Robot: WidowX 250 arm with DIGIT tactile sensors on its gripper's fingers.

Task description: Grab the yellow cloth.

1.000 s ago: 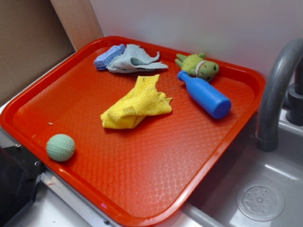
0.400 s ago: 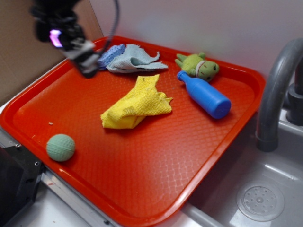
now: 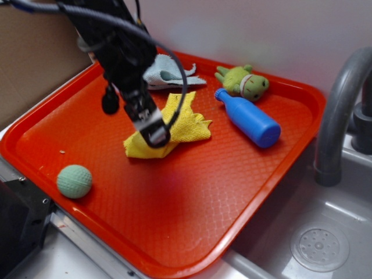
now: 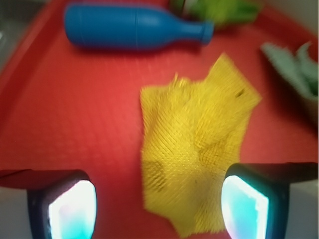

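Note:
The yellow cloth [image 3: 185, 124] lies crumpled near the middle of the red tray [image 3: 221, 192]. My gripper [image 3: 133, 121] hangs over the cloth's near-left end, above it and apart from it. In the wrist view the gripper [image 4: 159, 209] is open and empty. The cloth [image 4: 194, 144] lies between the fingers, closer to the right finger [image 4: 246, 209]. The left finger [image 4: 72, 211] is over bare tray.
A blue bottle [image 3: 250, 119] lies right of the cloth, with a green plush toy [image 3: 244, 81] behind it. A pale blue-grey rag [image 3: 168, 74] lies at the tray's back. A green ball [image 3: 74, 181] sits at the front left. A grey faucet [image 3: 337, 116] and sink [image 3: 319, 244] are to the right.
The arm has come into view from the upper left and moved right and down to hang over the yellow cloth. The cloth and other objects have not moved.

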